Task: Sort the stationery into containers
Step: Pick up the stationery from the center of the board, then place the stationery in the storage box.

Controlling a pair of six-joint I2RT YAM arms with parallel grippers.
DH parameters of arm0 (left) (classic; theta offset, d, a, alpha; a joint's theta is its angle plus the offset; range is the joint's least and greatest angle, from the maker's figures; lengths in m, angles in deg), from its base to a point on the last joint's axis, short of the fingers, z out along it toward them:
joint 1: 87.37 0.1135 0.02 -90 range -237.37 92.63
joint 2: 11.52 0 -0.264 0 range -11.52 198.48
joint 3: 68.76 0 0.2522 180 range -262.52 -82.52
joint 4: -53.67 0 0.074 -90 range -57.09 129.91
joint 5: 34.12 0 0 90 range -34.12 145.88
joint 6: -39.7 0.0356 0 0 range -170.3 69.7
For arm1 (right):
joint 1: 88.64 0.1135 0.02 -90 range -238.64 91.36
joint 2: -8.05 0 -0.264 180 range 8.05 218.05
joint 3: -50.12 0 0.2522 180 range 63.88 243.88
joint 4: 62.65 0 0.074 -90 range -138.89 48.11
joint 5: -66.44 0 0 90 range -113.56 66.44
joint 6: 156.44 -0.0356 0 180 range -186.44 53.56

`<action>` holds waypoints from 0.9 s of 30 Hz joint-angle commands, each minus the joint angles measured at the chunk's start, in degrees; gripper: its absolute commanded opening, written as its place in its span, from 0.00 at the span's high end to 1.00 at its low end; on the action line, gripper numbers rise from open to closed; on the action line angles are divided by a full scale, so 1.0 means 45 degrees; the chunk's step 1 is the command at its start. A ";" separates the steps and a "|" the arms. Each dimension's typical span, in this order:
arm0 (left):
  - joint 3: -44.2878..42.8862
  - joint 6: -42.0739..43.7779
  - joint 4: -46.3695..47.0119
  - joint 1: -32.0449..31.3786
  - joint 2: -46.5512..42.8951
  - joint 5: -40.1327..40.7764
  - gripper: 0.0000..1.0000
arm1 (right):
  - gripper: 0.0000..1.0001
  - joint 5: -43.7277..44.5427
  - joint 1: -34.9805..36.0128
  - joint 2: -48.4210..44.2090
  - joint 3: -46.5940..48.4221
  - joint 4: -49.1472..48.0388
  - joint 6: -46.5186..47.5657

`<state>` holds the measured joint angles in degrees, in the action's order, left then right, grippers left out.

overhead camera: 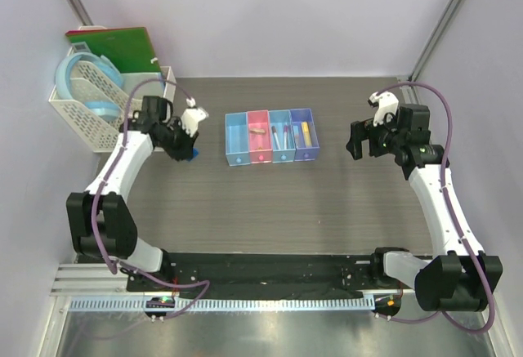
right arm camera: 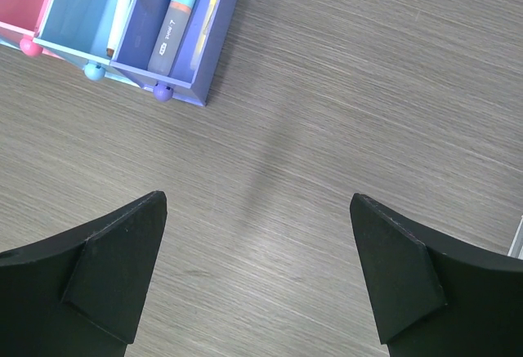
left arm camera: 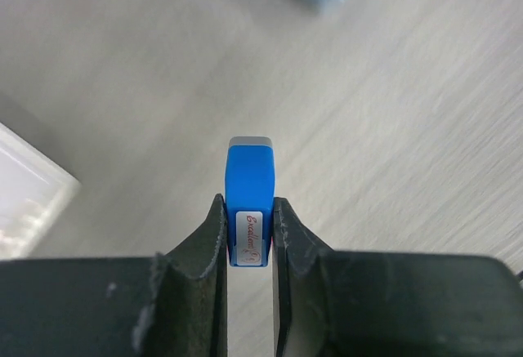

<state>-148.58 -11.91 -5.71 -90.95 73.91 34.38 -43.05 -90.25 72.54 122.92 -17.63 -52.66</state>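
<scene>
My left gripper [left arm camera: 248,230] is shut on a small blue cube [left arm camera: 249,189] with a white label, held above the table left of the bins; it shows in the top view [overhead camera: 193,153] too. The row of four bins [overhead camera: 270,136] sits mid-table: the blue one is bare, the pink one holds a tan eraser [overhead camera: 257,131], the light blue one holds pens [overhead camera: 279,136], the purple one holds a yellow marker [overhead camera: 305,132]. My right gripper [right arm camera: 257,210] is open and empty over bare table, right of the purple bin [right arm camera: 176,26].
A white lattice basket [overhead camera: 78,112] with pale blue rings and a green book [overhead camera: 114,46] stands at the back left, close behind my left arm. Its white corner shows in the left wrist view [left arm camera: 29,202].
</scene>
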 commanded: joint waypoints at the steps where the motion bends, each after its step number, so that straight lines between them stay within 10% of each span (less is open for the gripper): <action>1: -0.3141 -0.2180 -0.0078 -0.0161 0.0545 -0.2758 1.00 | 0.00 0.0345 -0.0034 -0.0054 -0.0055 -0.0561 -0.0191; 16: -0.9378 -0.3494 0.0277 -0.3521 0.6385 0.0304 1.00 | 0.00 0.0854 -0.0034 0.0181 -0.0172 -0.0679 -0.0230; 27: -0.9422 -0.2829 0.0432 -0.3854 0.7500 0.1417 1.00 | 0.00 0.0776 -0.0034 0.0259 -0.0250 -0.0679 -0.0191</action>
<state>-189.21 -26.29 -4.14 -108.24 108.36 38.51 -39.70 -90.25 73.55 121.92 -18.54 -53.12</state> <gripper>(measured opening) 0.190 0.996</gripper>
